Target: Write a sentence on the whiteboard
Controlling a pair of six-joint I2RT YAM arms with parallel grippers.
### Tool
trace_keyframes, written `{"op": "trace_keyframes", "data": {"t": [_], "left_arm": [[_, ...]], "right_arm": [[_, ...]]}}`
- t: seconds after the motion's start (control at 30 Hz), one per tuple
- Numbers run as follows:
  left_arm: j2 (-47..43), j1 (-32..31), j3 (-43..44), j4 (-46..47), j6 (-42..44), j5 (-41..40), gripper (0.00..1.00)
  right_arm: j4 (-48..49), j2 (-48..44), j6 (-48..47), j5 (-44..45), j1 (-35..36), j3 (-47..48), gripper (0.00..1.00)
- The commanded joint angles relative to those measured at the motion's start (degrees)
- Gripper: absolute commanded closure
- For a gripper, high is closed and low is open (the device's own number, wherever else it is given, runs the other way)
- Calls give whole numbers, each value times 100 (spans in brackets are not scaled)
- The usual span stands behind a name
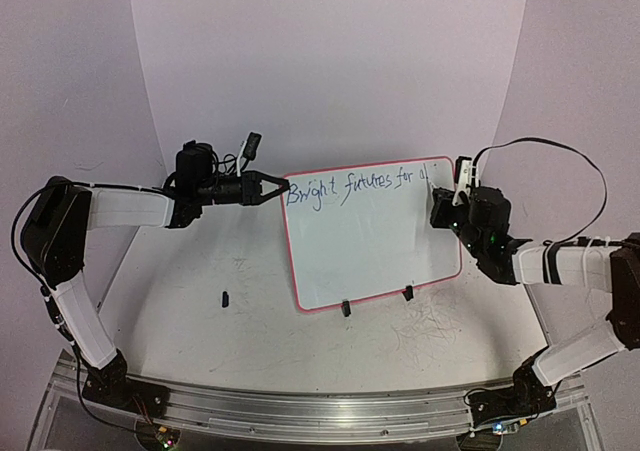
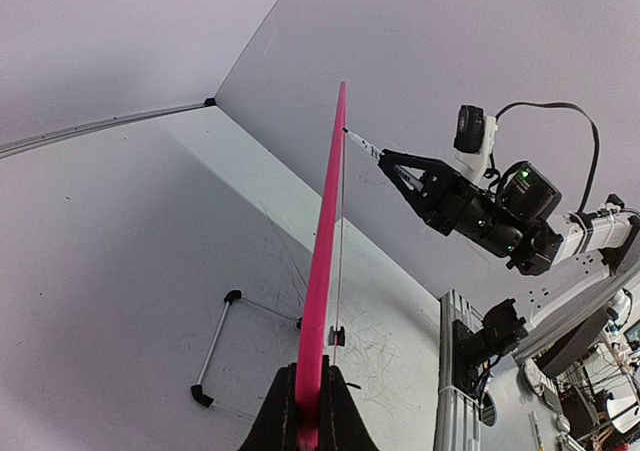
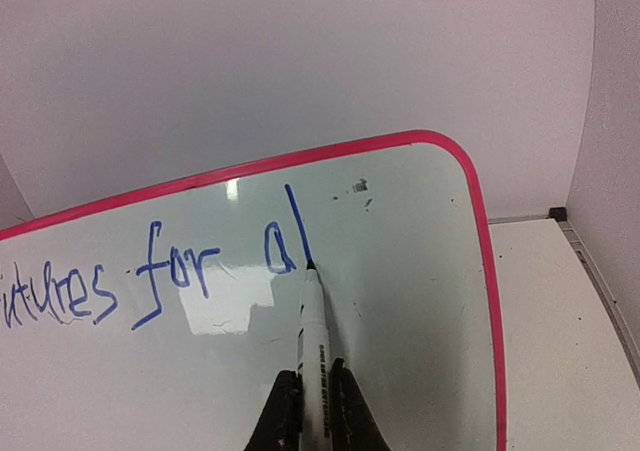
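**marker tip on the board, line reads "bright futures for al"**

the flat white whiteboard with a thin pink-red rim and rounded corners (image 1: 370, 251) stands propped up in the middle of the scuffed white desk (image 1: 200, 321), resting on two small black clip feet (image 1: 345, 308). the left tool (image 1: 281, 189) is clenched on the board's left rim near the upper corner. in the left wrist view the board shows edge-on, its pink edge pinched between the dark fingers (image 2: 280, 421).

the right tool (image 3: 310, 406) is closed around a white marker pen with a dark tip (image 3: 313, 321), and that tip touches the board at the foot of the last stroke. the sentence in thin blue handwriting (image 1: 355, 186) runs along the board's top edge and reads "bright futures for al", ending near the upper right corner. a small dark object (image 1: 225, 298) lies on the desk to the left of the board, well apart from it; i cannot tell what it is.
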Motion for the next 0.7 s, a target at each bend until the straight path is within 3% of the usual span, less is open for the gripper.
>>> {"op": "trace_keyframes", "data": {"t": [0.0,0.23,0.67], "left_arm": [[-20,-258,-138,-503,352,233,100],[-14,-257,-139,-503,352,224,100],[-40,-257,-140,-503,361,233,100]], "right_arm": [[-220,-210,110,204,-25,-45,100],[-176,-634,72,179,-58,267,100],[29,-65,-126,28,-116,721,100]]}}
